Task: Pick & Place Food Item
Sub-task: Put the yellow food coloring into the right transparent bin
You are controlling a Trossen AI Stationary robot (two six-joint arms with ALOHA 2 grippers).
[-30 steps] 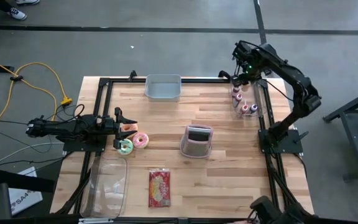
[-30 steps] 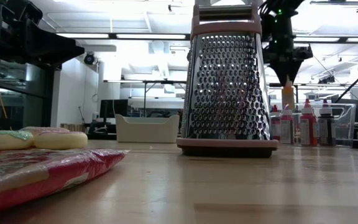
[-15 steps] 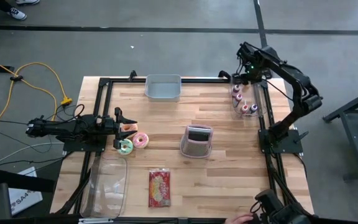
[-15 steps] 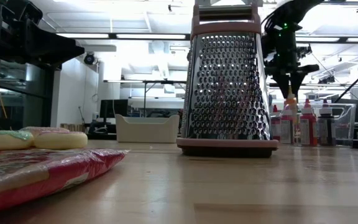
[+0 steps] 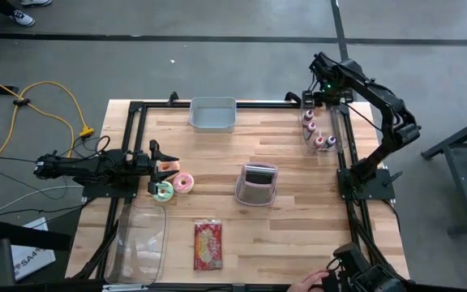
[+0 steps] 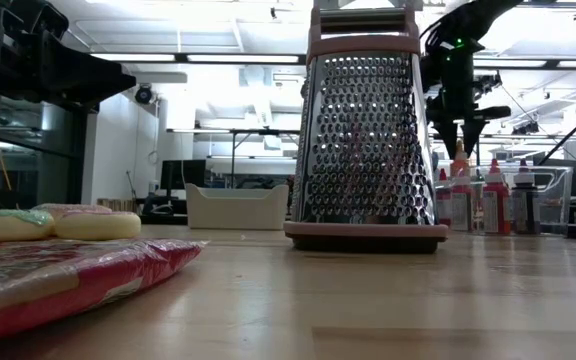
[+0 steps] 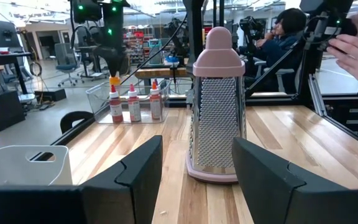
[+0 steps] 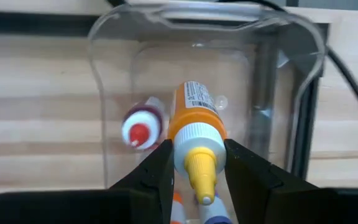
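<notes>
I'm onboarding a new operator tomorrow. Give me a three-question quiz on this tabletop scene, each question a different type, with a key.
1. True or false: the right gripper has its fingers shut on the orange bottle.
2. Multiple choice: the grater stands A) inside the grey bin B) upright near the table's middle C) on the red packet.
3. Fill in: the donuts lie just in front of the ___ gripper.

Key: 1 true; 2 B; 3 left.
</notes>
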